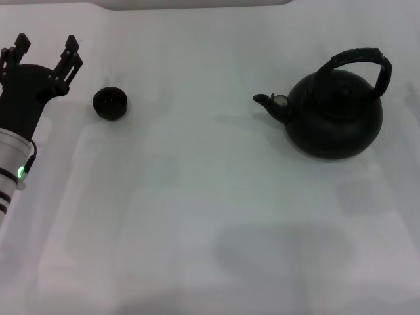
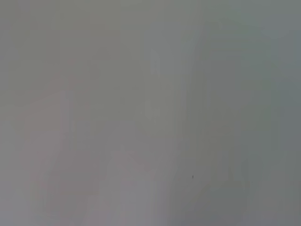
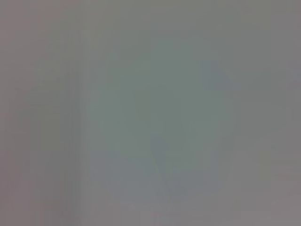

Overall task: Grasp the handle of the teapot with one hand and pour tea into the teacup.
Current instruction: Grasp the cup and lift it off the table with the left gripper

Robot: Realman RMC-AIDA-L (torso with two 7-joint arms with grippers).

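While the left gripper (image 1: pixel 47 48) hovers spread open and empty just left of the teacup (image 1: pixel 110 103), nothing touches the cup. The teapot (image 1: pixel 335 115) stands upright well right of the teacup, spout facing it, handle (image 1: pixel 359 62) arched above.

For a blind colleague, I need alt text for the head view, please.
A black teapot stands on the right of a white table, spout pointing left toward a small black teacup far across the table. The left gripper, fingers open, hovers just left of the teacup; the right arm is out of view.
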